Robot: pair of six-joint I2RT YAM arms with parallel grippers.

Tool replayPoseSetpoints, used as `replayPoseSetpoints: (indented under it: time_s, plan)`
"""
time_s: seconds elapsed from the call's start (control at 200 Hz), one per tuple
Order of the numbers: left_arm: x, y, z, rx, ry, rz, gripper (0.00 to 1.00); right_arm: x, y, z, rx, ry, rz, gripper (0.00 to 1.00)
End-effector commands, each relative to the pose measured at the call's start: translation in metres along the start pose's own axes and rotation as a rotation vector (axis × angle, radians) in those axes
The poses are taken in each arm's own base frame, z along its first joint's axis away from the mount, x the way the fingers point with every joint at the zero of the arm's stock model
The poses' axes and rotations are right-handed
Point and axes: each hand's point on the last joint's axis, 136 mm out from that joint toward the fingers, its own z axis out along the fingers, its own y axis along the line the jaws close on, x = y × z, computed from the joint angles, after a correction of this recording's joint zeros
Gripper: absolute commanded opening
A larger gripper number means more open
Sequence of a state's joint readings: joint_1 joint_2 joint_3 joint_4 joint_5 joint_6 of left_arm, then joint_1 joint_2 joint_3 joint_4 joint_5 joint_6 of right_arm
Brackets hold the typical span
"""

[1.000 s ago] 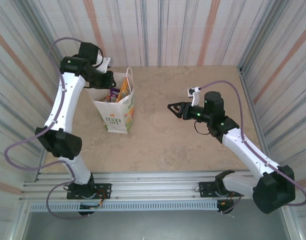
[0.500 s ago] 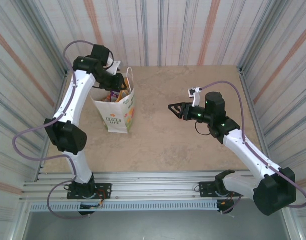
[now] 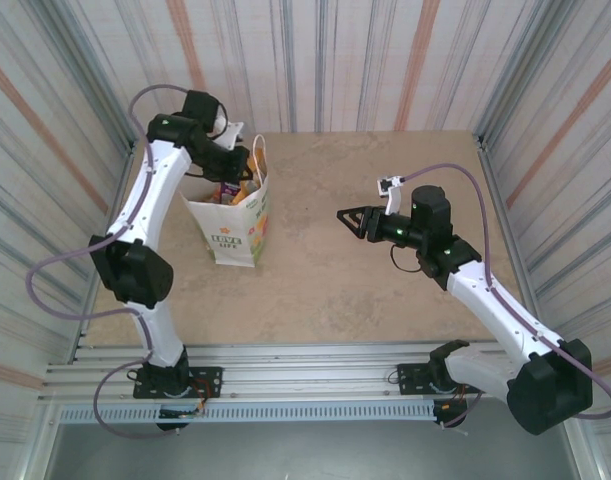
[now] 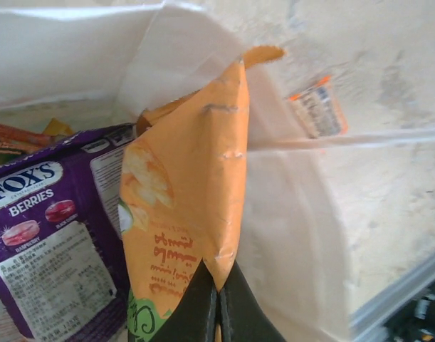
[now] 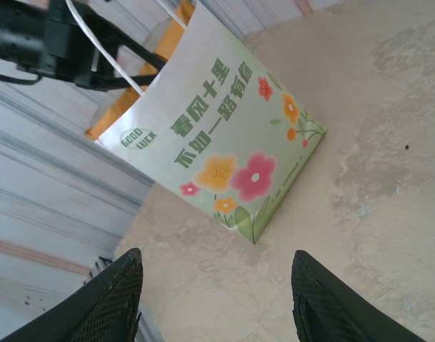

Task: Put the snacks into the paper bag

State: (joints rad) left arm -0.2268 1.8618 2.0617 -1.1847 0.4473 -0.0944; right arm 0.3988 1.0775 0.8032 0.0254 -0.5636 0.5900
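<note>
The left arm (image 3: 145,205) stands tall from its base, elbow out to the left, forearm rising to a wrist folded over at the far end. The left gripper (image 3: 241,168) points down and to the right, jaws pinched tight on the bottom edge of an orange packet (image 4: 185,199). The right arm (image 3: 495,305) stretches low and inward. The right gripper (image 3: 342,214) lies roughly level, pointing left, jaws spread wide and seemingly empty.

A mottled beige, stone-patterned surface (image 3: 365,290) lies flat, enclosed on three sides by corrugated walls striped white, grey and dull orange (image 3: 365,60). Along its near edge run grooved silver aluminium rails (image 3: 305,375), with a perforated metal strip (image 3: 305,412) just below them.
</note>
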Motion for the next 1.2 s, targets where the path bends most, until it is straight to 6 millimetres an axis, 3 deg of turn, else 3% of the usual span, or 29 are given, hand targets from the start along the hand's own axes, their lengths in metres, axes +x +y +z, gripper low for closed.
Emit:
replayPoseSetpoints:
  time_s: [0.0, 0.245, 0.436, 0.631, 0.977, 1.082, 1.192]
  plan:
    - [-0.016, -0.025, -0.052, 0.161, -0.144, -0.008, 0.0, -0.003, -0.002, -0.001, 0.003, -0.018, -0.024, 0.56]
    - [-0.003, 0.02, -0.035, 0.23, -0.107, -0.148, 0.0, -0.003, -0.001, -0.001, -0.002, -0.017, -0.028, 0.56]
    - [0.014, 0.084, -0.019, -0.073, -0.01, -0.148, 0.03, -0.003, -0.001, -0.002, 0.003, -0.019, -0.028, 0.56]
    - [0.02, 0.12, -0.01, -0.304, 0.083, -0.077, 0.08, -0.003, -0.002, -0.002, 0.005, -0.019, -0.027, 0.56]
    - [0.028, 0.142, 0.024, -0.56, 0.278, 0.088, 0.2, -0.001, -0.002, -0.002, 0.009, -0.009, -0.029, 0.56]
    - [0.027, 0.145, 0.022, -0.614, 0.295, 0.119, 0.25, -0.001, -0.002, -0.003, 0.013, -0.014, -0.033, 0.56]
    - [0.023, 0.139, 0.012, -0.618, 0.269, 0.121, 0.39, -0.001, -0.002, -0.004, 0.019, -0.015, -0.033, 0.56]
